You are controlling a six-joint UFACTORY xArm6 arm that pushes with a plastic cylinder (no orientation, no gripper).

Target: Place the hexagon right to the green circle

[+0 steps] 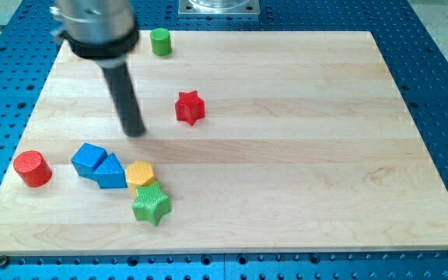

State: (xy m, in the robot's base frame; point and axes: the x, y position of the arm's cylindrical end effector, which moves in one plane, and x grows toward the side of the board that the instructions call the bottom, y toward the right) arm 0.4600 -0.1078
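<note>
The yellow hexagon (140, 176) lies at the view's lower left, touching a green star (151, 205) below it and a blue block (110, 172) on its left. The green circle (160, 41), a short cylinder, stands near the board's top edge, left of centre. My tip (134, 131) rests on the board above the hexagon and apart from it, left of a red star (190, 107). The rod leans up to the view's upper left.
A second blue block (89, 158) touches the first one. A red cylinder (32, 168) stands near the board's left edge. The wooden board (302, 155) lies on a blue perforated table (442, 93).
</note>
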